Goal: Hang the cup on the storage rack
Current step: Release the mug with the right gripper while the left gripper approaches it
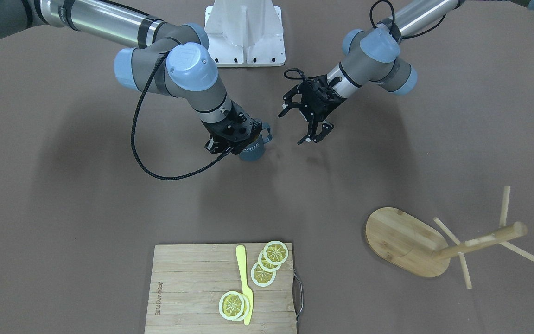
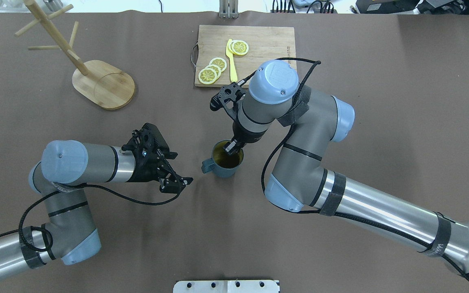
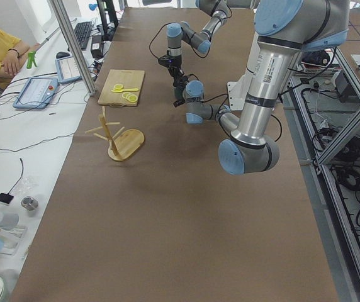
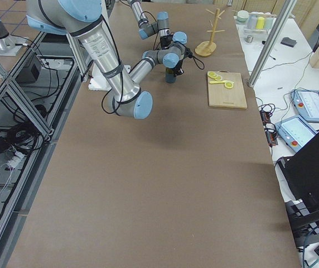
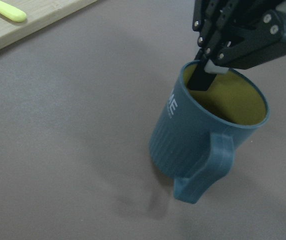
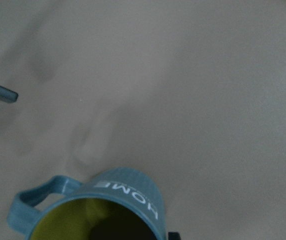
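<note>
The cup [image 2: 226, 160], dark blue-grey with a yellow inside, is upright near the middle of the table, and its handle [image 2: 208, 166] points toward my left gripper. My right gripper [image 2: 233, 147] comes down from above and is shut on the cup's far rim. One finger [image 5: 199, 82] is inside the cup. The cup also shows in the front view [image 1: 252, 150] and in the right wrist view [image 6: 113, 205]. My left gripper [image 2: 175, 179] is open and empty, a short way from the handle. The storage rack [image 2: 104, 83] stands at the far left with bare pegs.
A slatted cutting board [image 2: 267, 51] with lemon slices [image 2: 212, 69] and a yellow knife [image 2: 231, 61] lies at the far edge, just beyond my right wrist. The robot's white base plate [image 2: 226, 286] is at the near edge.
</note>
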`<state>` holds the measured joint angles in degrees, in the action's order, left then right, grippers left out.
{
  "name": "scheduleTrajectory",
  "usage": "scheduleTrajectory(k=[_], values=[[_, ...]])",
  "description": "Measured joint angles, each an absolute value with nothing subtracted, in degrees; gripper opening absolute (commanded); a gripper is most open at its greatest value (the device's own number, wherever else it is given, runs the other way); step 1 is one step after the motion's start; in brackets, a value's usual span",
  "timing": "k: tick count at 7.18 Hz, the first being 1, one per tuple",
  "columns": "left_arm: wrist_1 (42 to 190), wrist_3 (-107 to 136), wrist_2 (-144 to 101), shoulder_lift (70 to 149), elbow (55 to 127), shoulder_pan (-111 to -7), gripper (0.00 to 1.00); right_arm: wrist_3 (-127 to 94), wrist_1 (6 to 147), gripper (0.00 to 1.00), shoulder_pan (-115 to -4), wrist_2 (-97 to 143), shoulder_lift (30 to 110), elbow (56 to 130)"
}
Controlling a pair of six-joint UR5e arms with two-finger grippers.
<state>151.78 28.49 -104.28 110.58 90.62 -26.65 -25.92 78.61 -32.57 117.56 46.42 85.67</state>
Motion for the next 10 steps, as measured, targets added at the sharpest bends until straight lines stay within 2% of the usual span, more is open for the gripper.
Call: scheduleTrajectory(k=[4,8,10], values=[[153.69,28.46,-101.86,111.59,88.37,-24.25,0.93,-25.99,78.60,1.00,-35.87,121.35,46.49,86.93],[160.02,27.70,-99.69,115.39,81.11,-24.45,0.88,-23.53,78.48,1.00,-45.02,130.22,54.65,92.82],[161.78,27.63,-98.42,116.11,79.12,-25.44,0.80,-20.83,78.33,1.00,-47.28,131.84,57.77,94.39]])
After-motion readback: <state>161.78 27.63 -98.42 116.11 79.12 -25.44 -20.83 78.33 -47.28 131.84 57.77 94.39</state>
